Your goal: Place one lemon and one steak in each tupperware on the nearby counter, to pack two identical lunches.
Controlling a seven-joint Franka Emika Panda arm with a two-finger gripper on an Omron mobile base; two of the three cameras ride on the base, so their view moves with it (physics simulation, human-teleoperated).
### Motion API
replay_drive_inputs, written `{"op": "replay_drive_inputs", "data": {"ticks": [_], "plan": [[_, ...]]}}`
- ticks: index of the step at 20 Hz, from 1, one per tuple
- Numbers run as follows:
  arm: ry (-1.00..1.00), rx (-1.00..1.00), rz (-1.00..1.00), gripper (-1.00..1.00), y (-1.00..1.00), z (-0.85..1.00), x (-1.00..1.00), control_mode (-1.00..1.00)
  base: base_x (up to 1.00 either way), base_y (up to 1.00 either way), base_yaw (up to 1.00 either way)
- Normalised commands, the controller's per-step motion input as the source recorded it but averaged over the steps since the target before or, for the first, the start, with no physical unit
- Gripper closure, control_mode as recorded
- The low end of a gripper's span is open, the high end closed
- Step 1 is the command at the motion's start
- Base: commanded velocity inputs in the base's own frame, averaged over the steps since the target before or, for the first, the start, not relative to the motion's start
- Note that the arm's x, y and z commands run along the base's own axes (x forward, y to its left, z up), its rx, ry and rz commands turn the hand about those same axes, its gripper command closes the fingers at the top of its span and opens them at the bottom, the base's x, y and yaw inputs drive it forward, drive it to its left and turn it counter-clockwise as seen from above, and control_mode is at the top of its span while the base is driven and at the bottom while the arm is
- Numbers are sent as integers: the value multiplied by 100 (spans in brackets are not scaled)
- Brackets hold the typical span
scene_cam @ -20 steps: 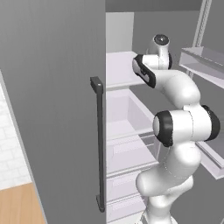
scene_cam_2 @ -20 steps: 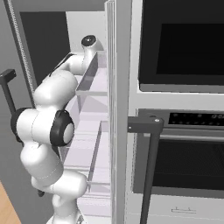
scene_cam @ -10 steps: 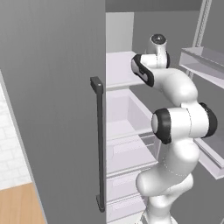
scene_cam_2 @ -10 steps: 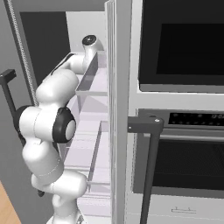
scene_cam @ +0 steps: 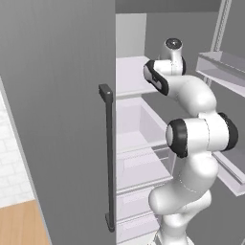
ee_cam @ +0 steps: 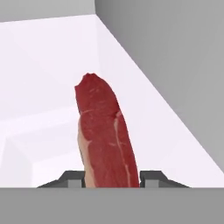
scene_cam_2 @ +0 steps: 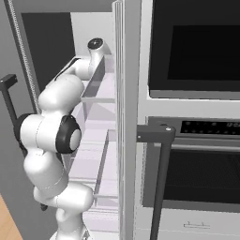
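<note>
While the steak (ee_cam: 106, 138) lies on the pale fridge shelf (ee_cam: 48, 57) with its near end between the two dark fingertips, the gripper (ee_cam: 111, 177) has its jaws drawn in against the meat's flanks, apparently gripping it, though the contact itself sits at the very bottom of the hand view. To do this pickup well, I judge the hold should be firm and centred across the slab's narrow width before lifting, then raised straight off the shelf so the far end does not drag or catch the grey side wall (ee_cam: 175, 57) just beside it. The meat is a long, flat red-brown slab with pale marbling streaks and a fatty rim along one edge, its rounded far end pointing deeper into the compartment.
</note>
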Motion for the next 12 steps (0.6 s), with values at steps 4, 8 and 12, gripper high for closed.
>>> {"op": "replay_drive_inputs", "data": {"ticks": [4,8,12], "plan": [[-18,-3,0,100,50,2,-64,-100,0,0,0],[-37,-4,3,100,66,68,-98,-100,0,0,0],[-37,-4,8,100,42,71,-100,-100,0,0,0]]}}
